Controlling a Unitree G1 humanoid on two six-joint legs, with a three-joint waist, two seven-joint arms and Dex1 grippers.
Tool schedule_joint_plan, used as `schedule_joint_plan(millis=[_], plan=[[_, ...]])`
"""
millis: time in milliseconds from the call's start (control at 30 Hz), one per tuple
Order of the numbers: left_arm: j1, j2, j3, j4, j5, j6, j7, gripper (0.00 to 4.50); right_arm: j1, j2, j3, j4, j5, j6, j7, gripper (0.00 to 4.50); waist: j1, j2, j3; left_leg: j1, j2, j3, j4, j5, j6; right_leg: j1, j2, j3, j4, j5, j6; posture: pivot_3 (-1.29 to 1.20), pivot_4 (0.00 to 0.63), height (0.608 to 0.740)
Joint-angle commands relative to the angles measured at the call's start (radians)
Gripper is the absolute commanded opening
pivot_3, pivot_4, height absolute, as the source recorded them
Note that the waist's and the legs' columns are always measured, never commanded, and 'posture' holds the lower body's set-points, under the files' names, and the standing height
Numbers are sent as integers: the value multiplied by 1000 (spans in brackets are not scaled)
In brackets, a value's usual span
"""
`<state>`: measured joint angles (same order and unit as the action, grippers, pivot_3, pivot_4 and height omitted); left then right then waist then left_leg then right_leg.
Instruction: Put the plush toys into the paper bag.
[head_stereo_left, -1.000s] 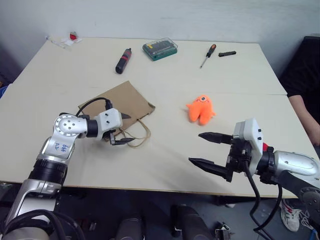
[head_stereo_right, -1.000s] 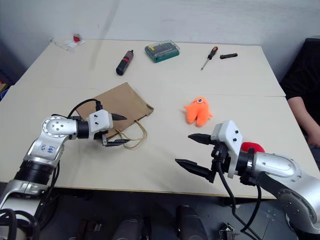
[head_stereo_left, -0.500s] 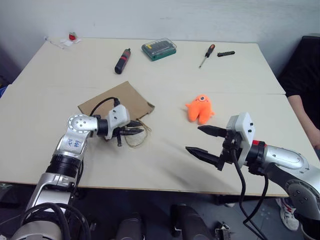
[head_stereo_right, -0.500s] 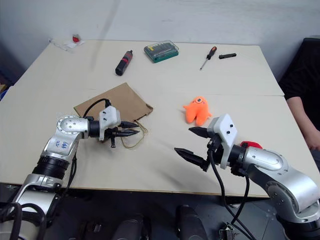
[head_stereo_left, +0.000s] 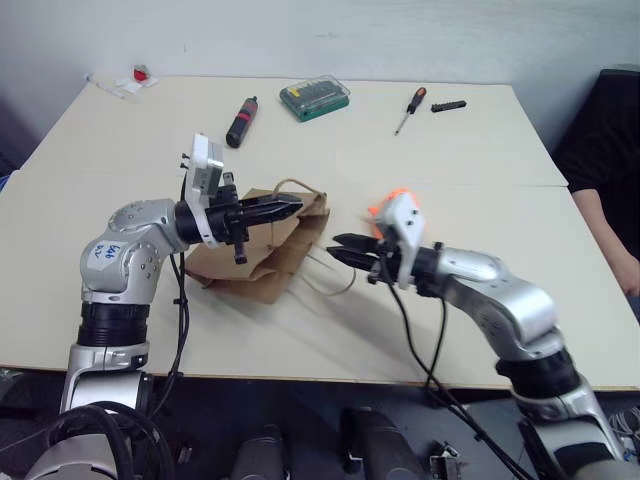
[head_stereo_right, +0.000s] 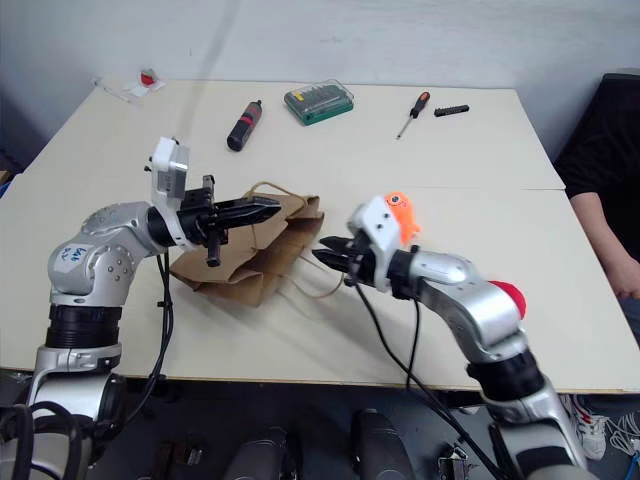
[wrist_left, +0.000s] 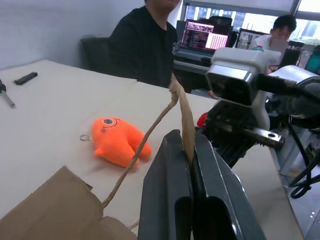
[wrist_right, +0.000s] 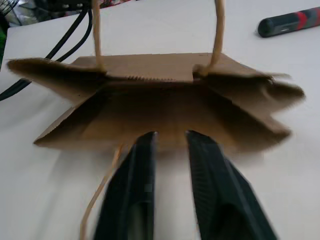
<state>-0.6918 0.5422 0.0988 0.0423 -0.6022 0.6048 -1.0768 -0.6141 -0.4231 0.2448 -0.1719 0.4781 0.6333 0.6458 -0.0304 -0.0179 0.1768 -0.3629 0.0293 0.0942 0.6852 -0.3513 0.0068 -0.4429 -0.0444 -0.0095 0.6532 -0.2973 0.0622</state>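
Observation:
The brown paper bag lies on the table with its mouth raised toward my right arm. My left gripper points level and is shut on one twisted cord handle, holding the upper lip up. The other handle hangs loose. My right gripper is closing, its fingertips at the bag's lower lip; I cannot tell whether they pinch it. The orange plush toy sits just behind my right wrist. The red plush toy lies beyond my right forearm.
At the far side lie a black-and-red driver handle, a green bit case, a screwdriver and a small black piece. A person in black sits at the table's right edge.
My left gripper closed on the cord handle and rose, lifting the bag's mouth open. My right arm swung left from near the table's front to the bag's mouth and its fingers closed most of the way.

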Motion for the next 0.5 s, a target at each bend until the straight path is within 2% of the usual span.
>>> schedule_joint_plan(millis=[33, 200, 333, 500], plan=[[-7, 0, 35, -75, -45, 22, 40, 0, -80, 64, 72, 137, -91, -75, 47, 8, 1, 0, 0, -2, 0, -1, 1, 0, 0, -2, 0, 0, 0, 0, 0, 0, 150, 740], [18, -9, 40, -98, -32, -1, 90, 0, -151, 175, 183, 389, -242, -178, 72, 8, 0, 0, 0, -6, 0, -2, 5, 0, 1, -3, -1, -2, 1, 0, 0, 0, 150, 740], [34, -13, 65, -132, -56, 9, 126, 0, -183, 233, 223, 552, -358, -264, 49, 8, -4, 0, 0, -6, 0, -2, 5, 0, 1, -3, -1, -2, 1, 0, 0, 0, 150, 740], [-31, -4, 195, -100, -139, 64, 251, 0, -158, 241, 248, 621, -440, -321, 77, 8, -6, 0, 0, -6, 0, -2, 6, 0, 0, -3, -1, -2, 3, 0, 0, 0, 150, 740]])
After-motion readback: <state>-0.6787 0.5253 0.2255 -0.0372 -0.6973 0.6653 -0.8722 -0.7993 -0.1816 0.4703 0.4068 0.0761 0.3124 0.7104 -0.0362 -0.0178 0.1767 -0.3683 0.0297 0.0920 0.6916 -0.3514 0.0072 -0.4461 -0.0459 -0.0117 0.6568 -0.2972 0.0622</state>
